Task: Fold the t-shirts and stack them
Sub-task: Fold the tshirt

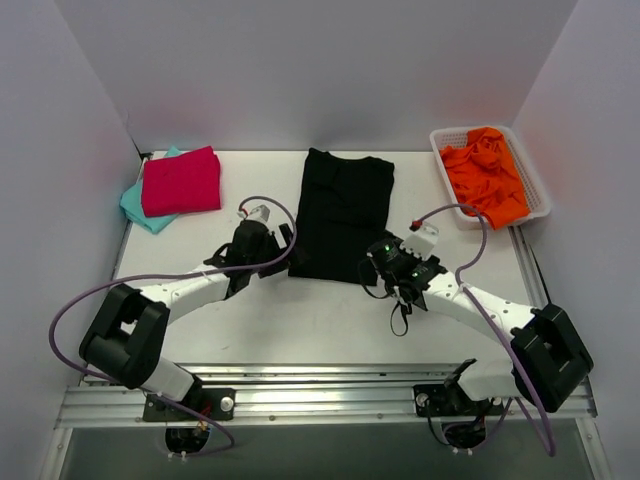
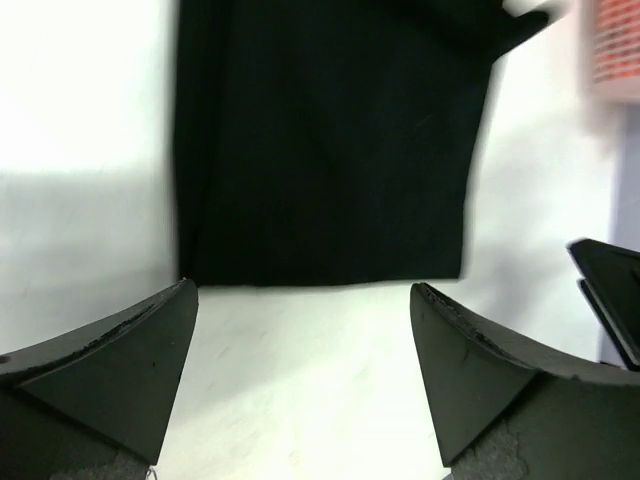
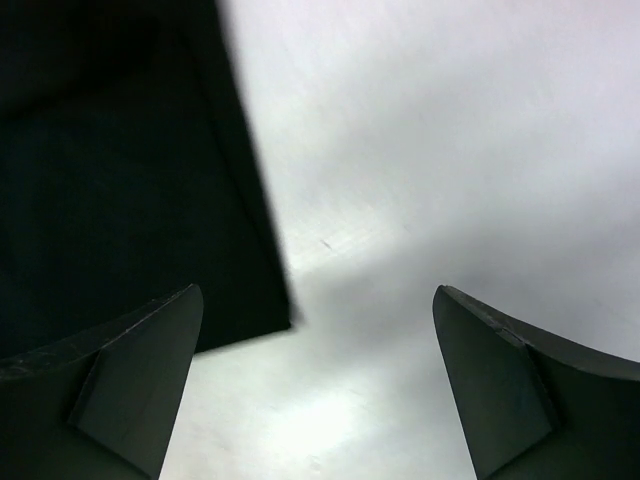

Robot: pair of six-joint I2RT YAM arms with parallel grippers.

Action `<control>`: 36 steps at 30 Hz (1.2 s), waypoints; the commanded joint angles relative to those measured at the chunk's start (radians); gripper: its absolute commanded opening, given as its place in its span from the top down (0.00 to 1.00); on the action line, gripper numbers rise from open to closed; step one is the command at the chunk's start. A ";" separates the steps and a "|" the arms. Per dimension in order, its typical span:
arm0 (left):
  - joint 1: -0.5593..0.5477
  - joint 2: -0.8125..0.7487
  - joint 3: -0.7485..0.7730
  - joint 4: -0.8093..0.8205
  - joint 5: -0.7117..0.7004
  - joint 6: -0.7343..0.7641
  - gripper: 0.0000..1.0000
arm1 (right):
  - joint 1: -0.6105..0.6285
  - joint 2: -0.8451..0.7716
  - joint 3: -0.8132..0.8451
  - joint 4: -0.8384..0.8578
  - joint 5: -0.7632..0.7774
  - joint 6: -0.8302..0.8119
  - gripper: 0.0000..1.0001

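A black t-shirt (image 1: pixel 342 212), folded into a long strip, lies flat at the table's middle. A folded magenta-pink t-shirt (image 1: pixel 181 180) rests on a teal one (image 1: pixel 138 206) at the back left. My left gripper (image 1: pixel 284 240) is open and empty beside the black shirt's near left edge. In the left wrist view the shirt (image 2: pixel 330 140) lies just beyond the open gripper (image 2: pixel 302 290). My right gripper (image 1: pixel 373 269) is open and empty at the shirt's near right corner. That corner (image 3: pixel 120 180) shows in the right wrist view, left of the middle of the gap of the gripper (image 3: pixel 318 292).
A white basket (image 1: pixel 537 183) at the back right holds crumpled orange garments (image 1: pixel 485 175); it also shows in the left wrist view (image 2: pixel 615 45). White walls enclose the table (image 1: pixel 300 310) on three sides. Purple cables loop from both arms.
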 commanded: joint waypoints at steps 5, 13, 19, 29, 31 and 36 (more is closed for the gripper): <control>-0.032 -0.019 -0.142 0.119 -0.106 -0.095 0.05 | 0.005 -0.099 -0.180 0.118 -0.080 0.028 0.05; -0.031 0.151 -0.126 0.243 -0.078 -0.122 0.06 | 0.008 0.097 -0.131 0.233 -0.142 0.013 0.05; -0.026 0.173 -0.118 0.257 -0.035 -0.126 0.07 | 0.010 0.222 -0.099 0.290 -0.182 0.008 0.08; -0.015 0.155 -0.121 0.247 -0.034 -0.119 0.08 | -0.016 0.268 -0.099 0.320 -0.201 -0.008 0.53; -0.014 0.161 -0.121 0.248 -0.032 -0.119 0.08 | -0.019 0.274 -0.099 0.319 -0.204 -0.010 0.60; -0.015 0.176 -0.127 0.270 -0.029 -0.121 0.16 | -0.022 0.274 -0.100 0.307 -0.193 -0.005 0.82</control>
